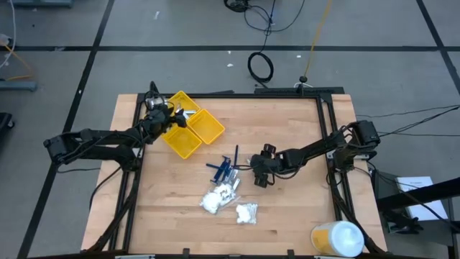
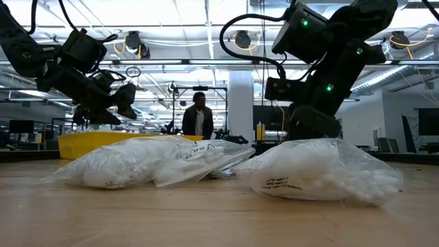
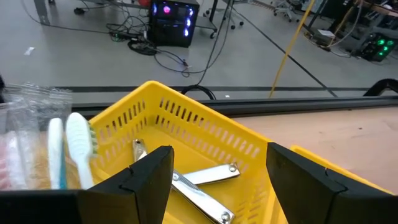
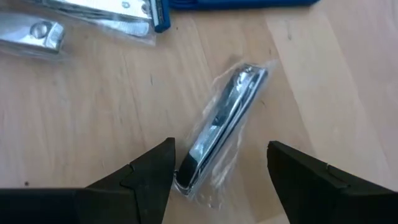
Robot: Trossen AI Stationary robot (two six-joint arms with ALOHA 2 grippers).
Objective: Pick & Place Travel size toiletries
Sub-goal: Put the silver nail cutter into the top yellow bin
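both grippers open and empty, one over the tray, one over a packed nail clipper

the wooden table (image 1: 287, 208) carries everything. at its near right corner stands a large white-and-yellow round container (image 1: 338, 239), well apart from the rest. toward the far left sits the yellow compartment tray (image 1: 192, 132), tilted diagonally in the high view.

the left arm reaches in from the left edge, and the left gripper (image 1: 167, 115) hangs over the tray's far-left part. its fingers stand apart and hold nothing. in the left wrist view the tray compartment ahead of them holds silvery nail clippers (image 3: 202, 186), while a clear packet with toothbrushes (image 3: 68, 152) lies just beside it.

the right arm comes in from the right edge, and the right gripper (image 1: 260, 175) is low near the table's middle. its fingers are spread with nothing between them. in the right wrist view a nail clipper in a clear packet (image 4: 219, 127) lies on the wood ahead of the gap, untouched.

the loose toiletries lie in a cluster near the middle: two clear bags of white fluffy lumps (image 1: 218, 196) toward the near side, with slim dark blue sticks (image 1: 224, 167) just beside the right gripper.

in the low view a person (image 2: 198, 116) stands in the room behind the table.
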